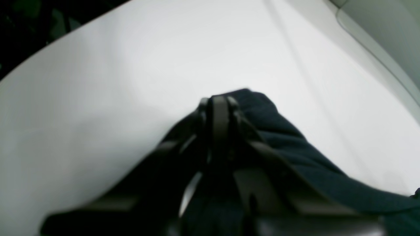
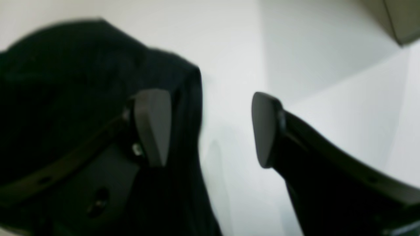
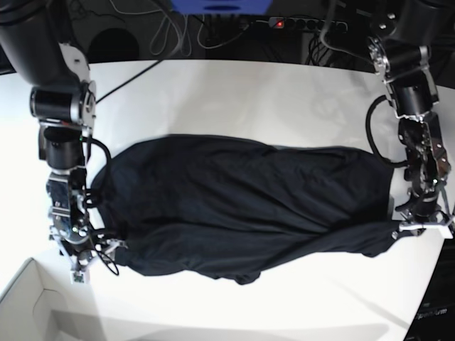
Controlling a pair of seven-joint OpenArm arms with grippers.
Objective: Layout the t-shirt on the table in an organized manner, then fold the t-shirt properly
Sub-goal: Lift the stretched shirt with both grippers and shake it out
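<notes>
A: Looking through the left wrist view, the left gripper is clenched on a bunched fold of the t-shirt, with the white desk beneath it.

B: And the right wrist view?

A: The right gripper stands wide apart, released. One pad hangs in front of the dark cloth; whether it touches is unclear. The other pad is over bare desk.

B: The base view?

A: The t-shirt lies stretched lengthwise across the desk, wrinkled, between both arms. The left gripper pinches its edge on that view's right; the right gripper sits at the opposite edge. A white box corner shows beside it.
</notes>
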